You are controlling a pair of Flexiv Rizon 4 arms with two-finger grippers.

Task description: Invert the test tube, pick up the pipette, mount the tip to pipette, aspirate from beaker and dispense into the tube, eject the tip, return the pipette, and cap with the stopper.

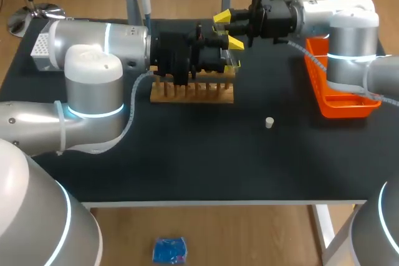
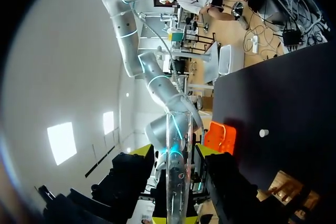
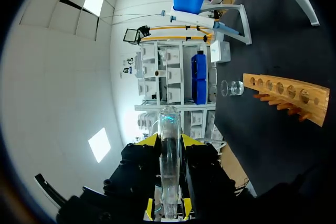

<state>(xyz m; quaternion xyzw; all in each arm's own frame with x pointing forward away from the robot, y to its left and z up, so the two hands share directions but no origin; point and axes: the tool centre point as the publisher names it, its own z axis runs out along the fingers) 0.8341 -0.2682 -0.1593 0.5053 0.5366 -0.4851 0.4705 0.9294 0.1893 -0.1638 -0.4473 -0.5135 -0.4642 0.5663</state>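
The jaws of the right gripper (image 3: pixel 169 142) clamped the test tube (image 3: pixel 168 121), those of the left gripper still part open around it; one needed to release only with the other firm.

1 test tube (image 3: pixel 169 171), 1 rack (image 1: pixel 193 94), 1 stopper (image 1: pixel 269 123), 1 beaker (image 3: pixel 231 87), 1 bin (image 1: pixel 346 108).
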